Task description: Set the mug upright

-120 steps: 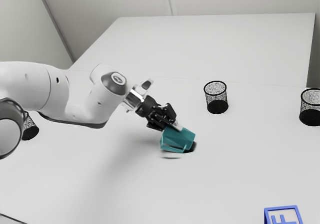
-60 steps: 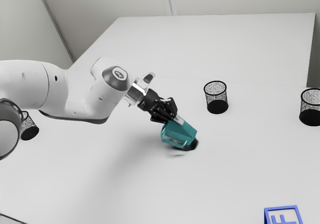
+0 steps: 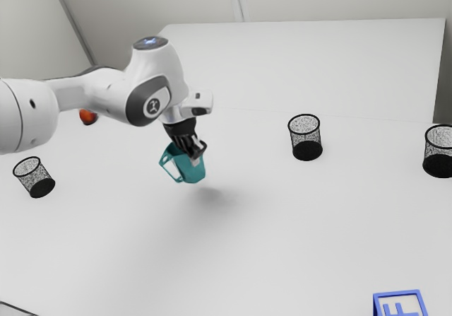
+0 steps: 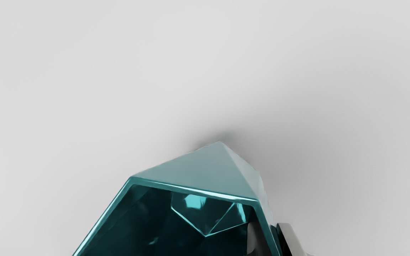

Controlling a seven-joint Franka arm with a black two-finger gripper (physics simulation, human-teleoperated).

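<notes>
Evidently the gripper (image 3: 195, 155) is pinching one wall of the mug (image 3: 191, 170), one finger (image 4: 256, 240) reaching inside the rim (image 4: 194, 190) and the other pressing outside. The mug is hanging over the table (image 3: 261, 252), apart from it, its mouth facing up but leaning toward the exterior view's left, where the handle (image 3: 168, 172) is jutting out. With that lean, a base edge would probably be meeting the table first, so the mug could be pivoting in the narrow grip; letting go while it is leaning or too high could be tipping it onto its side. Farther off, a mesh cup (image 3: 306, 148) is standing well apart, and beyond reach of a small wobble, a blue-edged block (image 3: 399, 294) is sitting.
</notes>
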